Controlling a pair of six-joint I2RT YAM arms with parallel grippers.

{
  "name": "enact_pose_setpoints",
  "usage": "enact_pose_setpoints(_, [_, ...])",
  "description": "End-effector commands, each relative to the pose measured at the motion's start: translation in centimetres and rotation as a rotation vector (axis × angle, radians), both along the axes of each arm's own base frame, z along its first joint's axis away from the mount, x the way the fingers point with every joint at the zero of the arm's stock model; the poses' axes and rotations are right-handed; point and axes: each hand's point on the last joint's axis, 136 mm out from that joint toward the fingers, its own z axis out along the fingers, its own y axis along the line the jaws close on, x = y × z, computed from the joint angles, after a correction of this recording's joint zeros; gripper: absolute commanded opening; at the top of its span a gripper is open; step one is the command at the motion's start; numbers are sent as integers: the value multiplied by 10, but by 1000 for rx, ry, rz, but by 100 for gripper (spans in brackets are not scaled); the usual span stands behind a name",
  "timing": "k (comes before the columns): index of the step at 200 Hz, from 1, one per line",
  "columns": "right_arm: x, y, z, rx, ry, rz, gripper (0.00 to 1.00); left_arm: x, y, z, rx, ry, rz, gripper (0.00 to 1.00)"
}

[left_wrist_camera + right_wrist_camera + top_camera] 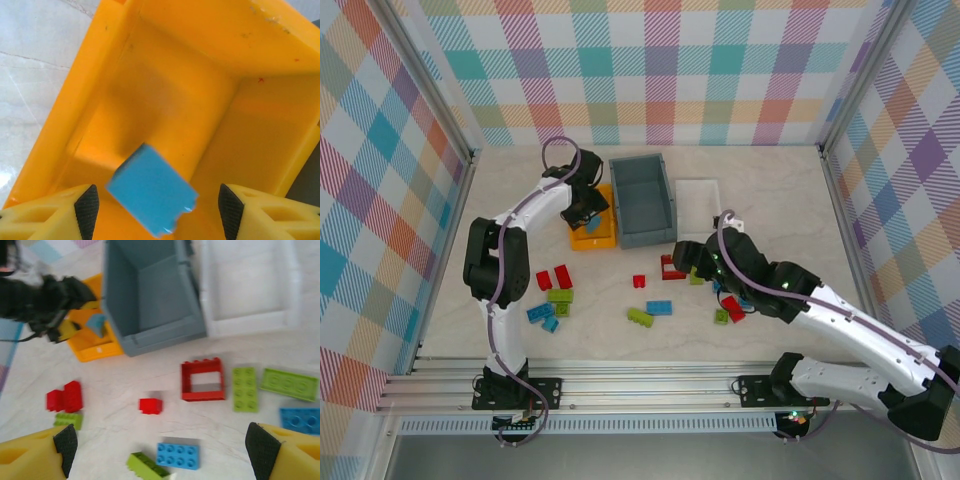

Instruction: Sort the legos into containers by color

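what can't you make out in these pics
- top view: right arm covers some bricks
- top view: left gripper hides the orange bin inside
- left wrist: blue brick, resting or mid-air, unclear
- right wrist: blue plate cut by the right edge

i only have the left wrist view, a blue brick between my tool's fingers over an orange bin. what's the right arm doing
observer: The right tool hangs open and holds nothing, above the loose bricks.
operator: what sits next to my bin
observer: A grey bin stands right beside the orange bin, on its right, with a white bin beyond that.
operator: any blue ones left out
observer: Yes, a blue brick lies out in the open beside a green brick.
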Motion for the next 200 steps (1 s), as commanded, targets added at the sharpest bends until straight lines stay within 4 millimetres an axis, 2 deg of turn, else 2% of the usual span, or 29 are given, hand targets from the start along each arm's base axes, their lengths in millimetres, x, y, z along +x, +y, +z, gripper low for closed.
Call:
enact_pose_setpoints(1, [-4,-27,-11,-36,65,-85,89,-5,-3,42,-3,-71,-18,67])
enact_pose_setpoints(26, [-7,-52,-22,-66,142,-179,87,-14,-3,68,-25,-123,-6,66])
enact_pose_setpoints(62, [-21,-70,-42,-91,271,-260,84,-39,-7,120,-63,-248,-5,66])
enact_pose_setpoints(82, [-36,-73,-64,-96,379,-291,83,-64,-22,147,-84,-324,-70,66])
enact_pose_setpoints(103, [-54,-70,-92,-74,504,-309,81,-103,-45,161,-97,-383,-207,66])
enact_pose_setpoints(127, [-68,-57,-128,-8,616,-305,80,-159,-67,156,-107,-423,-357,67])
enact_pose_setpoints(158, [-72,-44,-162,31,693,-309,81,-227,-82,121,-151,-425,-477,67])
enact_pose_setpoints(177, [-72,-41,-176,13,729,-323,82,-253,-86,108,-161,-426,-515,67])
enact_pose_setpoints(200, [-69,-48,-188,-31,724,-363,81,-270,-91,104,-182,-451,-553,67])
